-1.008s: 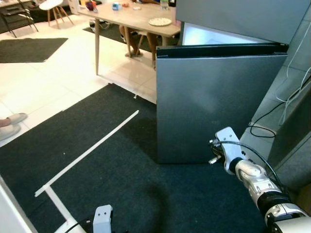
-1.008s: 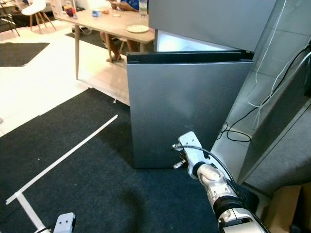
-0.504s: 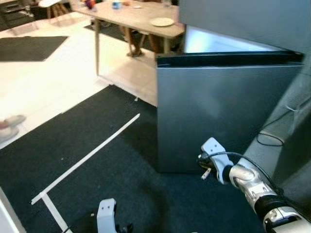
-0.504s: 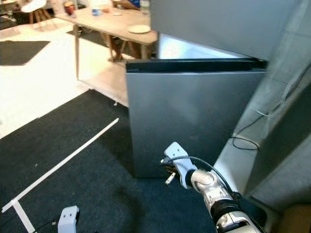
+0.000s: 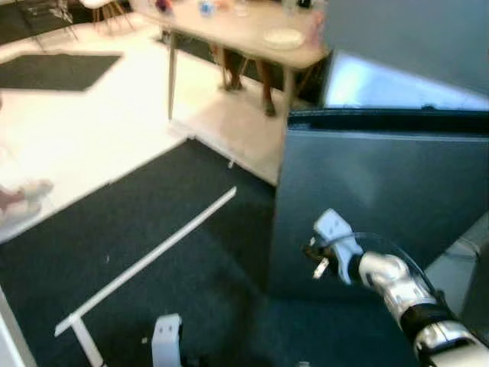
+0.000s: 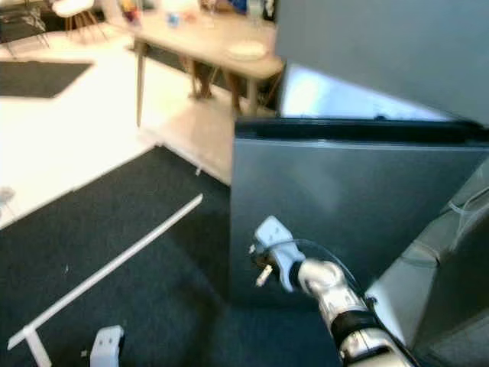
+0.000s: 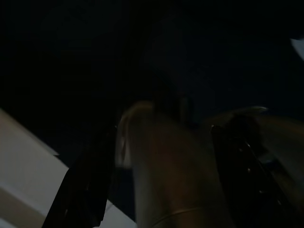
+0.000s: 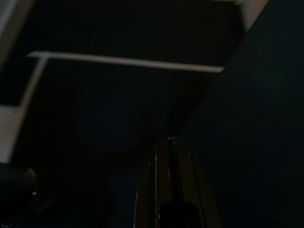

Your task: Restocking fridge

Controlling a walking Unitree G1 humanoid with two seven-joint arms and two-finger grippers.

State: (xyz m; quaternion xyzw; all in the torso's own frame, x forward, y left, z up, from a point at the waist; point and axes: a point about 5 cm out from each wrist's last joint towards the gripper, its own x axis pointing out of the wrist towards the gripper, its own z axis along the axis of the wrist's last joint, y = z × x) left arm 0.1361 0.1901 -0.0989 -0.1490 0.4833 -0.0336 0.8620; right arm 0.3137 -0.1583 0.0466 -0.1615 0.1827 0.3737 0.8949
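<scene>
The fridge's grey lower door (image 5: 382, 191) stands swung open across the view, with the lit inside (image 5: 382, 84) showing above its top edge and the grey upper door (image 6: 382, 46) over that. My right arm reaches low in front of the door near its left edge. My right gripper (image 8: 169, 142) is shut with nothing in it, its tips beside the dark door face. My left gripper (image 5: 166, 340) hangs idle low over the black mat.
A black mat (image 5: 114, 229) with a white tape line (image 5: 153, 260) covers the floor before the fridge. A wooden table (image 5: 229, 30) with a plate (image 5: 283, 36) stands behind, a person's legs (image 5: 267, 76) under it. Shoes (image 5: 23, 195) lie at left.
The camera has swung, shifting the fridge right in view and blurring it. My right gripper has stayed almost in place by the door. The left arm still hangs.
</scene>
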